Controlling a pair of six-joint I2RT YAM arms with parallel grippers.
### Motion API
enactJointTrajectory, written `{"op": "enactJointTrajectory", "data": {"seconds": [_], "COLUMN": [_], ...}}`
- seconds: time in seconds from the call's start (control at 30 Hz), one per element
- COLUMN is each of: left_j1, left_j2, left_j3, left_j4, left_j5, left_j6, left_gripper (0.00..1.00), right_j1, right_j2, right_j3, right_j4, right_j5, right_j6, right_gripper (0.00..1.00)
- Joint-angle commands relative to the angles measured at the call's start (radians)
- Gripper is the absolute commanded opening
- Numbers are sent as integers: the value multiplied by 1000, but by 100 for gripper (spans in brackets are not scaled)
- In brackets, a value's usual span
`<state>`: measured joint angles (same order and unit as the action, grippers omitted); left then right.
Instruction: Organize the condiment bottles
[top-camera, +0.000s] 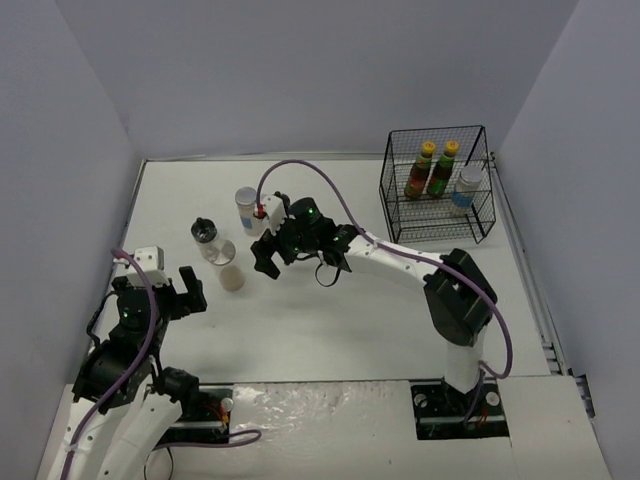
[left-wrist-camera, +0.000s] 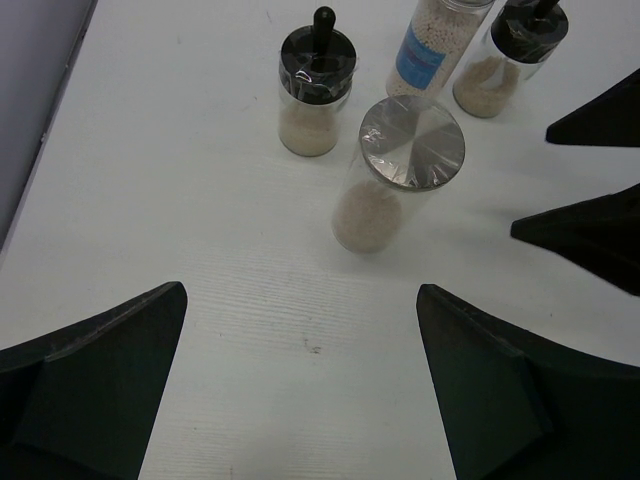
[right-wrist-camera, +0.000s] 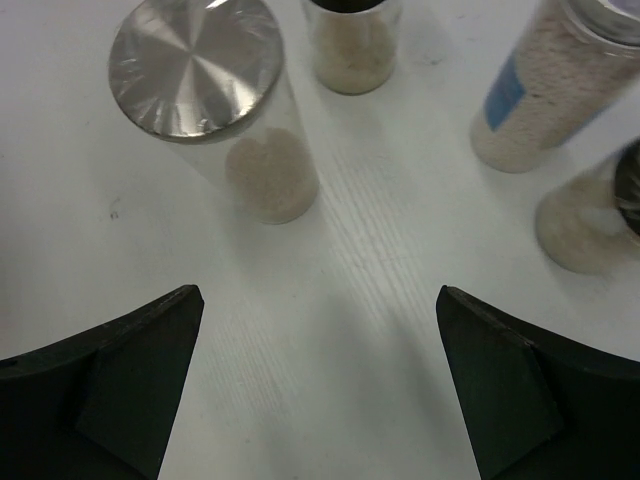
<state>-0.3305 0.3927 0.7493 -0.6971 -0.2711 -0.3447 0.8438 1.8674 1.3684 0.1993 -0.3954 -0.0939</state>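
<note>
My left fingers are spread wide with nothing between them, well above the white surface at its left side. In my left wrist view a silver-lidded jar of pale grains stands straight ahead of them, apart from both tips. Behind it on the left is a black-capped shaker. A blue-labelled jar stands just behind it on the right. A second black-capped shaker is further right, cut by the picture's top edge.

My right fingers are spread too and hold nothing. They point in from the right at the same cluster, and their dark tips show at the right edge of my left wrist view. From my right wrist the silver-lidded jar sits upper left and the blue-labelled jar upper right. One shaker is between them at the top, and the other is half cut off at the right edge. None of the four touches either pair of fingers.

From overhead I make out only three of the cluster. The second shaker is probably under my right wrist.

The black wire basket stands near the far right corner, well apart from the cluster. Inside it a dark sauce bottle and a second dark sauce bottle, both yellow-capped, stand upright side by side. Just right of them is a pale jar.
</note>
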Motion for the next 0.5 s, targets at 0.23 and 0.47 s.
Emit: {"op": "enactJointTrajectory", "data": {"seconds": [0.23,0.47], "left_j1": [8,8], "left_j2": [-4,2], "left_j3": [25,27], "left_j4": [52,47], "left_j5": [-50,-57], "left_j6": [-7,-10], "left_gripper": [97,97], "right_j1": [97,115], "right_j2": [171,261], "right_j3": [222,314], "right_j4": [181,195], "right_j5": [-52,-52], "right_j6": [-52,-38], "right_gripper": [100,100]}}
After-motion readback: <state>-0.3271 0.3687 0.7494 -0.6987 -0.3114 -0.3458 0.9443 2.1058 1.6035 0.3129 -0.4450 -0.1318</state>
